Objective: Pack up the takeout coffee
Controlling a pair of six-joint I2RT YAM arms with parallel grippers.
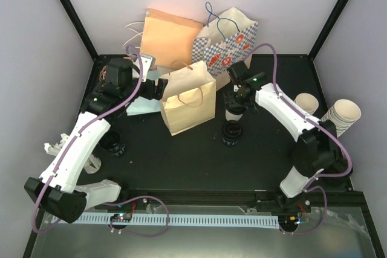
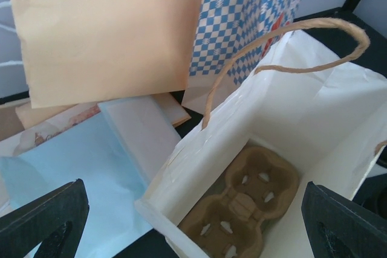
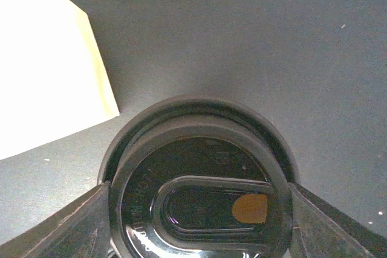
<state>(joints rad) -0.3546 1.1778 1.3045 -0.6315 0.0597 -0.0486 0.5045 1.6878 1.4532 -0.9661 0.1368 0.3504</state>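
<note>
Our right pincer [image 3: 199,194] straddles the takeout coffee [image 1: 234,112] at its lid [image 3: 193,149], on the table [image 1: 181,161] at 3 o'clock of the cream bag [image 1: 187,98]. We cannot tell if it grips yet. Pinching the lid alone could pop it off. Left pincer [image 2: 193,222] gapes empty.

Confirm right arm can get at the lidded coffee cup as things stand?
Likely yes: the right gripper straddles the takeout coffee at its lid, one finger each side, nothing between. The cream bag stands apart beside it.

Raised lettering on the takeout coffee lid [image 3: 199,197] is illegible
</note>
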